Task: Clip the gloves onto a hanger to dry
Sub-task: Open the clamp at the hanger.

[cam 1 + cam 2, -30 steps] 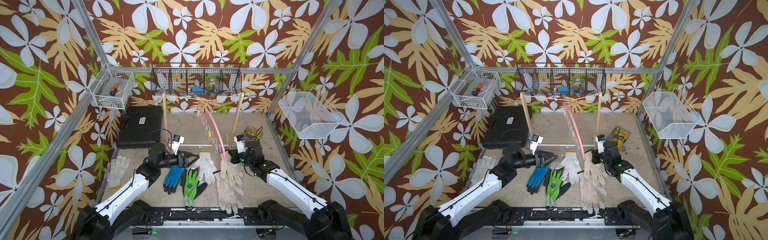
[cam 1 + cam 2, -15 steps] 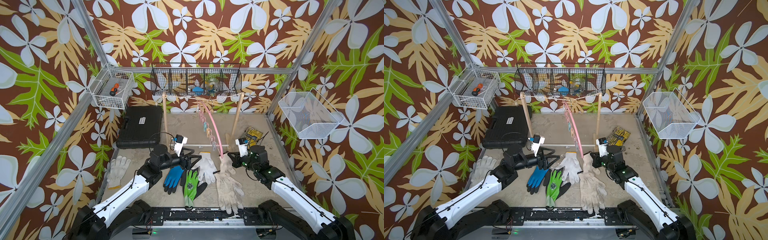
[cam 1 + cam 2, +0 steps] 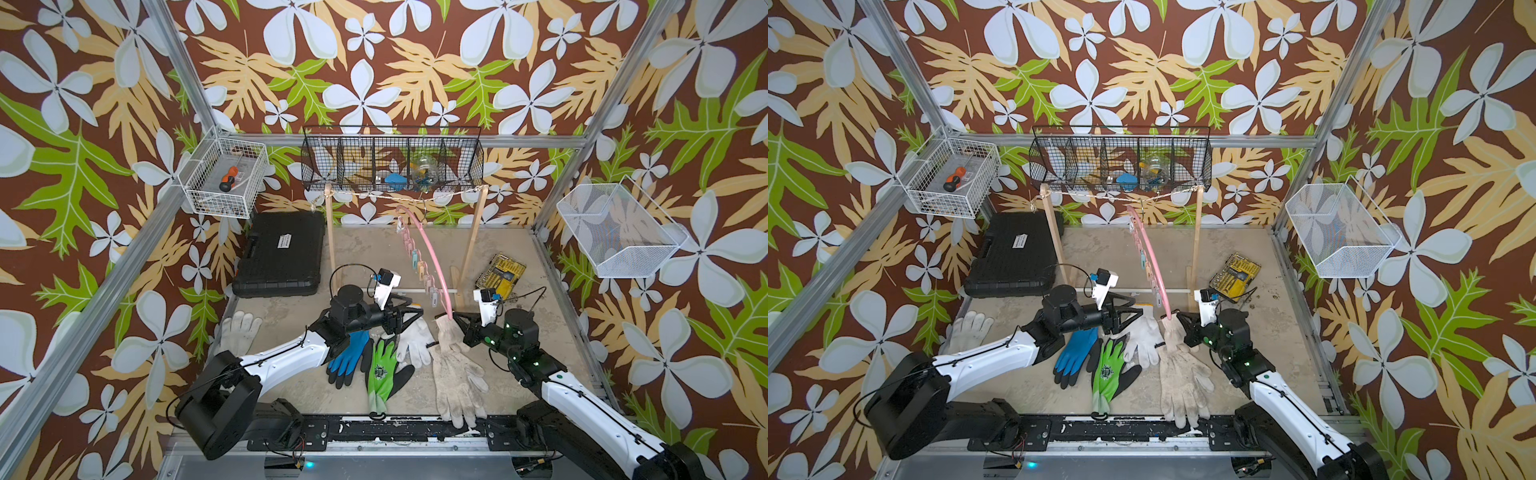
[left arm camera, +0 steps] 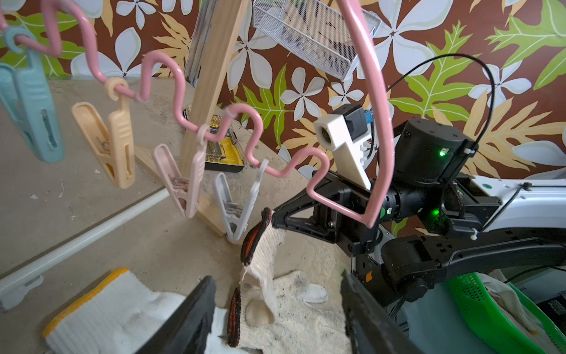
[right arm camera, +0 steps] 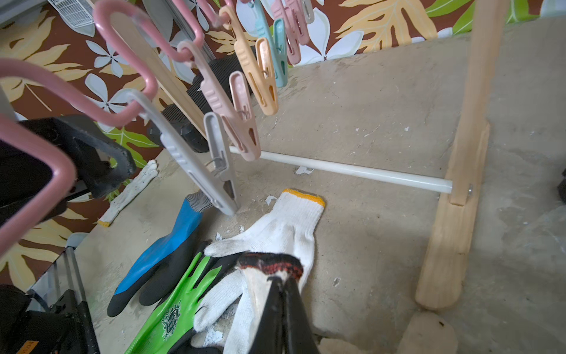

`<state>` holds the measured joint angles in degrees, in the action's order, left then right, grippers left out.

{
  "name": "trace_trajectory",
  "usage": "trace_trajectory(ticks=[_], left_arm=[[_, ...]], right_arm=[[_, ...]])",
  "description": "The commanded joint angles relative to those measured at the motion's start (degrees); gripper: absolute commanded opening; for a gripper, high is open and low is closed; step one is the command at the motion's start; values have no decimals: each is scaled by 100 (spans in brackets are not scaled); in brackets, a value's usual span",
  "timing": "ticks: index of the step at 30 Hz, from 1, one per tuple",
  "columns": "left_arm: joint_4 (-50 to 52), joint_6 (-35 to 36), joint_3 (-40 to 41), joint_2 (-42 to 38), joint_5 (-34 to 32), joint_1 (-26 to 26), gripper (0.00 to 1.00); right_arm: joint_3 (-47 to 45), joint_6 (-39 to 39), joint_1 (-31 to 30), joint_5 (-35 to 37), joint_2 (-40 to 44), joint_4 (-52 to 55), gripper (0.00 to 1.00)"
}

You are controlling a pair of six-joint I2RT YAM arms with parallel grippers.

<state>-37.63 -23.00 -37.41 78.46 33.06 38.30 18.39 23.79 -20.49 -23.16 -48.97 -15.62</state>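
Note:
The pink hanger (image 3: 428,249) hangs from the string, and its row of pastel clips (image 3: 419,266) slopes toward me. My right gripper (image 5: 283,285) is shut on the red-and-black cuff of a dirty beige glove (image 5: 269,266), lifting that cuff just below the hanger's near end (image 3: 1167,313); the rest of the beige glove (image 3: 457,374) lies on the floor. My left gripper (image 4: 275,312) is open and holds nothing, facing the raised cuff (image 4: 263,254) and the grey end clip (image 4: 235,202). A blue glove (image 3: 349,357), a green glove (image 3: 380,365) and a white glove (image 3: 415,340) lie below it.
The wooden rack's posts (image 3: 330,241) and white floor bar (image 5: 352,170) stand behind the hanger. A black tool case (image 3: 282,253) sits at back left and a yellow bit case (image 3: 500,270) at back right. Another white glove (image 3: 239,332) lies far left. Wire baskets (image 3: 392,166) hang on the walls.
My left gripper has moved right toward the hanger's near end, with its jaws narrower than before. The right gripper has shifted slightly toward me, still holding the beige glove's cuff.

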Motion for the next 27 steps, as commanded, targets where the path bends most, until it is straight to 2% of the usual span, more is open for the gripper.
trace_trajectory(ticks=[1,9,17,24,27], left_arm=[[-659,-198,-69,195,293,32,64],[-954,-394,-504,985,649,142,58],[-488,47,-695,1261,319,142,56],[118,634,-763,1145,-20,72,55],[-9,675,-784,1221,22,55,55]], right_arm=[[-37,108,-5,-128,-34,-550,0],[-134,127,-2,-191,-283,-816,0],[-117,-14,37,-125,-220,-649,0],[-136,-72,139,-184,-191,-620,0],[-160,-59,153,-232,-203,-678,0]])
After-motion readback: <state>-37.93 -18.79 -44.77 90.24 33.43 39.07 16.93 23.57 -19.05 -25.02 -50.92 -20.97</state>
